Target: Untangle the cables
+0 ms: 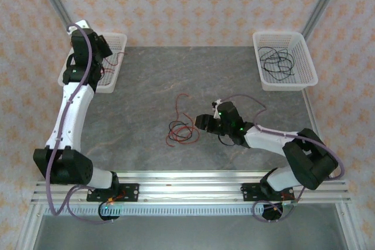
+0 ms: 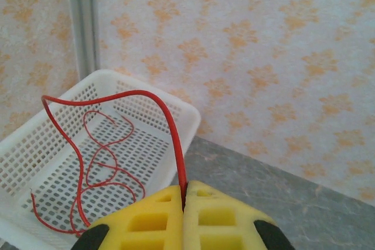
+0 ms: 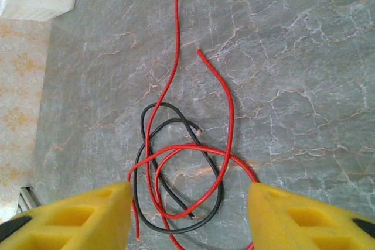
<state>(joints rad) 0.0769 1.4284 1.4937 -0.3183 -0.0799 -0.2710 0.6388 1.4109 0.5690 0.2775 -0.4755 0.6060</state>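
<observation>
Left tool (image 2: pixel 183 203) clamped tight on red cable (image 2: pixel 170 122) — its loops lie in white basket (image 2: pixel 35 139). Right tool (image 3: pixel 190 209) half open, empty, above tangled red and black cables (image 3: pixel 187 146) on table (image 3: pixel 293 57).

My left tool (image 2: pixel 183 202) and right tool (image 3: pixel 188 203) are showing yellow. I am seeing cables (image 3: pixel 231 106) red and black, the desk (image 3: pixel 304 57) grey marbled, baskets (image 2: pixel 35 144) white, the wall (image 2: pixel 263 39) pale with orange ornaments.
</observation>
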